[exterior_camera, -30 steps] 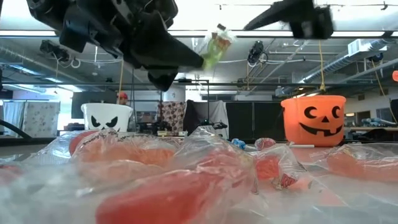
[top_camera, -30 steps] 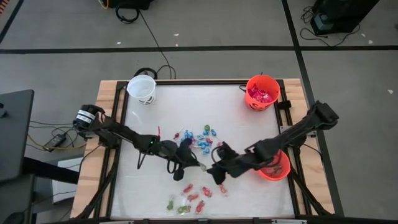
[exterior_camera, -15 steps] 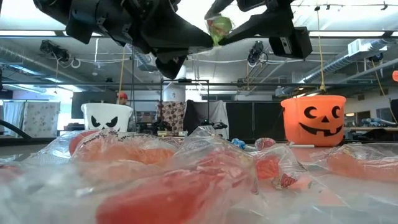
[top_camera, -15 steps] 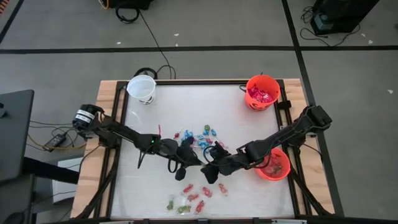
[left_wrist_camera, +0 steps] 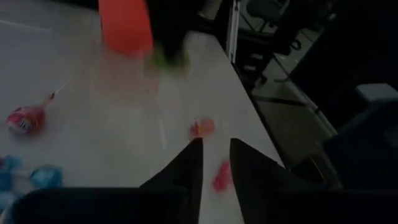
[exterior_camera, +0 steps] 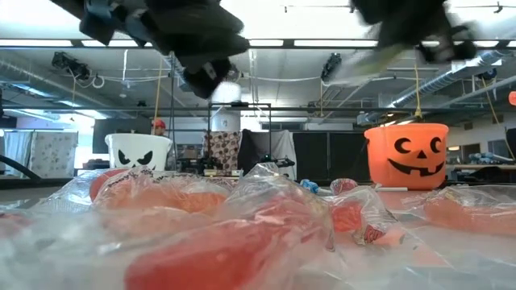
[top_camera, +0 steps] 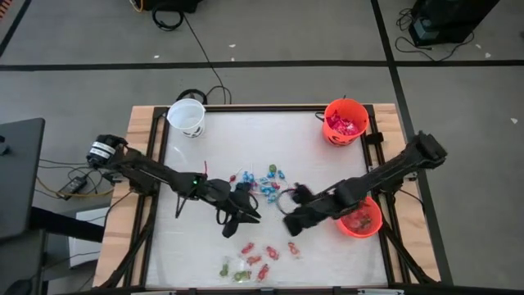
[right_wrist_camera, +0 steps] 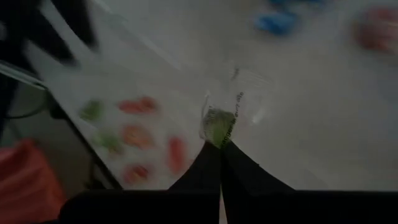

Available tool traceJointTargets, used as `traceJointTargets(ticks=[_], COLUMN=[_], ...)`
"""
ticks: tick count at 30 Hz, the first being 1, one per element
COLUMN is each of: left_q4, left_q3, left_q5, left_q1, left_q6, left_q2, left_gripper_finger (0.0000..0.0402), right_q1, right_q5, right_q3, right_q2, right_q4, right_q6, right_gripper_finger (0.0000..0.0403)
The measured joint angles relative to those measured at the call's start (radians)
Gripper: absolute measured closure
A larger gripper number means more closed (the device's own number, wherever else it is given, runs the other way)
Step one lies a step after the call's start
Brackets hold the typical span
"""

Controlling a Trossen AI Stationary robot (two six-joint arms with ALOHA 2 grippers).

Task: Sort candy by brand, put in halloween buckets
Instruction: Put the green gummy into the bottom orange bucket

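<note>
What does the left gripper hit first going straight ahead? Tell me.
Likely the red candy on the table just ahead of the left gripper; farther on are the right gripper with its green candy and an orange bucket. Depth is unclear.

We note a white-topped table with a wooden border along its edges. Three pails stand directly on it. The white bucket sits at the far corner, well beyond the left gripper. One orange bucket sits at the opposite far corner, beyond the right gripper. The second orange bucket stands at the table's edge, just behind the right gripper's arm. Loose blue and red candies lie on the surface just beyond both grippers. Red pieces and green pieces lie near the front edge, on the near side of both.
</note>
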Motion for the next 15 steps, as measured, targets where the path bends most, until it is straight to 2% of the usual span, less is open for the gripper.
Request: traceJointTargets(ticks=[4,8,15], left_q4=[-0.031,-0.036,0.014], left_q3=[-0.067,-0.17,-0.324], left_q5=[0.014,-0.013,-0.04], left_q1=[0.0,0.0,-0.018], left_q6=[0.001,-0.067,-0.219], left_q2=[-0.111,-0.208,-0.336], left_gripper_finger=[0.0288,0.0285,0.0284], right_q1=[0.055,0.124,0.236], right_q5=[0.007,0.007,-0.128], right_q3=[0.0,0.002,0.001], right_q2=[-0.144,-0.276,-0.333], right_q4=[-0.253,-0.46,-0.742], right_q6=[0.113,0.244,0.408], right_gripper_finger=[0.04,0.04,0.0401])
